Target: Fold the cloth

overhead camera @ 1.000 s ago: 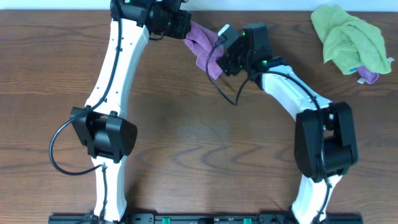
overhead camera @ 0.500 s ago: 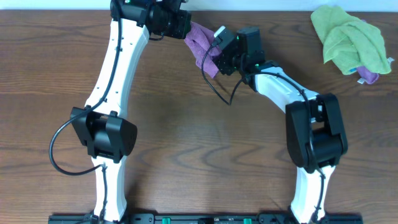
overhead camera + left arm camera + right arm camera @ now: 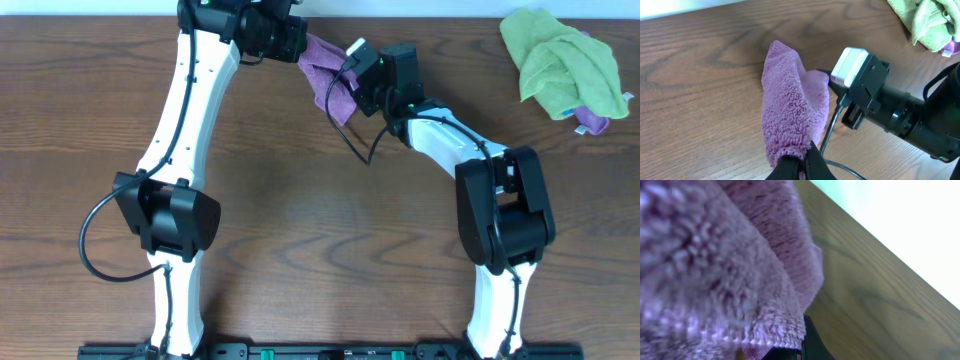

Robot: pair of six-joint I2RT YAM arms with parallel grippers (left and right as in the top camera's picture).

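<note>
The purple cloth (image 3: 325, 70) is bunched into a narrow hanging bundle near the table's far edge, between the two grippers. My left gripper (image 3: 298, 45) is shut on its upper end; in the left wrist view the cloth (image 3: 787, 115) runs away from the closed fingertips (image 3: 801, 167) down to the wood. My right gripper (image 3: 343, 90) is pressed into the cloth's lower right side. Fuzzy cloth (image 3: 715, 265) fills the left half of the right wrist view, its stitched hem caught at the closed right gripper (image 3: 799, 352).
A crumpled lime-green cloth (image 3: 562, 62) lies at the far right corner, with a bit of purple fabric (image 3: 595, 122) showing under it. It also shows in the left wrist view as the green cloth (image 3: 925, 20). Brown wooden table (image 3: 300, 220) spreads between the arm bases.
My right gripper has moved left into the cloth and shut on its edge. The left gripper has held still with the cloth.
</note>
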